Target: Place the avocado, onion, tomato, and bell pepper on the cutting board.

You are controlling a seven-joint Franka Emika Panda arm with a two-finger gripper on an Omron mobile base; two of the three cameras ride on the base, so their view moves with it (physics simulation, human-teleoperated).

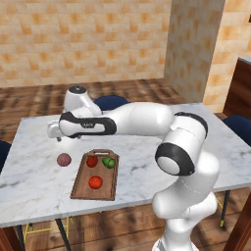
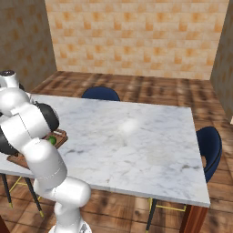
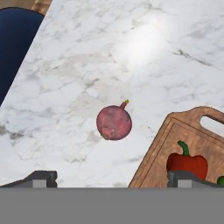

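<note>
The purplish onion point(image 1: 63, 160) point(image 3: 114, 122) lies on the marble table point(image 1: 147, 147), just left of the brown cutting board point(image 1: 78, 184) point(image 3: 192, 140). On the board rest a red bell pepper point(image 1: 91, 161) point(image 3: 187, 164), a green avocado point(image 1: 109, 162) point(image 2: 53, 140) and a red tomato point(image 1: 95, 182). My gripper point(image 1: 58, 137) point(image 3: 113, 179) hovers open above the table, behind the onion, with nothing between its fingers. In the hand view the onion sits centred ahead of the two tips, apart from them.
Blue chairs stand at the table's far side point(image 1: 110, 102) point(image 2: 101, 93) and its right end point(image 2: 209, 145); another chair point(image 3: 15, 43) borders the table's edge near the onion. The board's handle cutout point(image 3: 212, 122) faces the far side.
</note>
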